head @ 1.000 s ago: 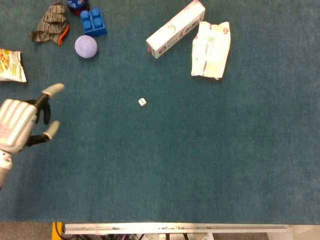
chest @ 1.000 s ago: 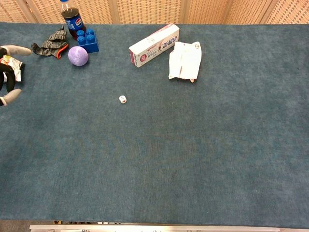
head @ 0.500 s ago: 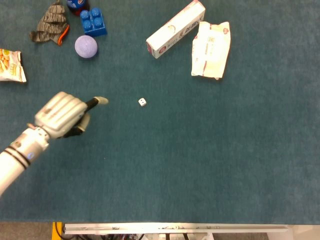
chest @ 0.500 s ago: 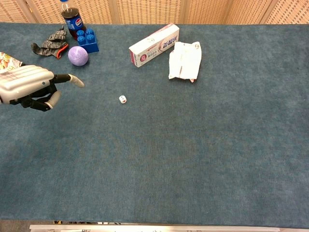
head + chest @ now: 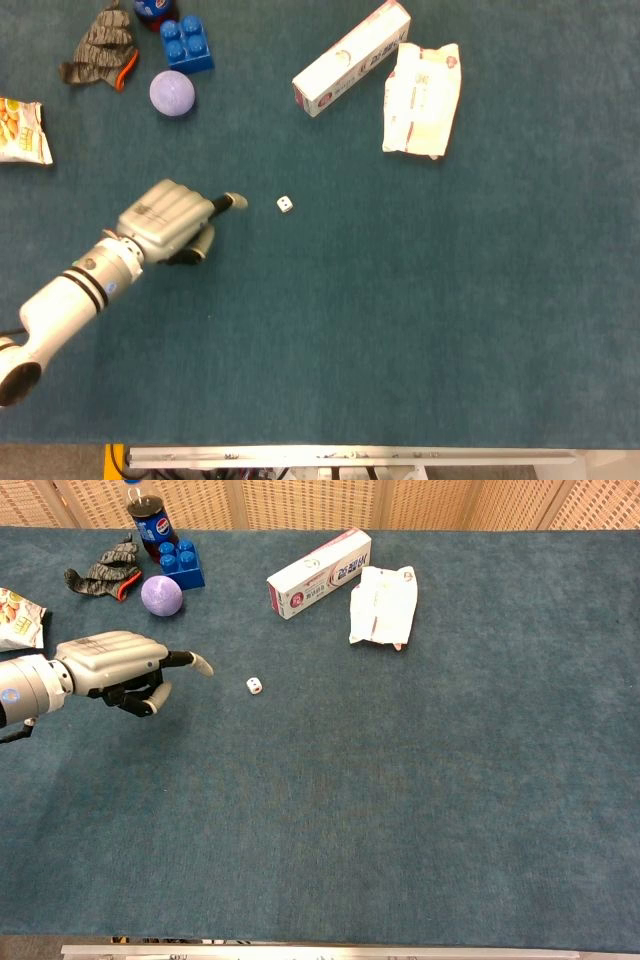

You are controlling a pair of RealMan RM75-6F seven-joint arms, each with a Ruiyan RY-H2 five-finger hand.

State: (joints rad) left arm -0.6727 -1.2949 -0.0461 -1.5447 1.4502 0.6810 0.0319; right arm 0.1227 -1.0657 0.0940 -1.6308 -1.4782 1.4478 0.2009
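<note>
My left hand (image 5: 175,220) (image 5: 122,667) hovers over the blue table with one finger stretched toward a small white die (image 5: 285,204) (image 5: 254,685); the other fingers curl underneath. It holds nothing, and a short gap separates the fingertip from the die. My right hand does not show in either view.
At the back left lie a purple ball (image 5: 172,93) (image 5: 161,595), a blue toy block (image 5: 186,44), a grey glove (image 5: 101,46), a cola bottle (image 5: 151,524) and a snack bag (image 5: 22,130). A toothpaste box (image 5: 351,58) and a white packet (image 5: 423,98) lie at the back centre.
My left hand has swept in from the left edge toward the die, and its fingers have gone from spread to mostly curled with one pointing.
</note>
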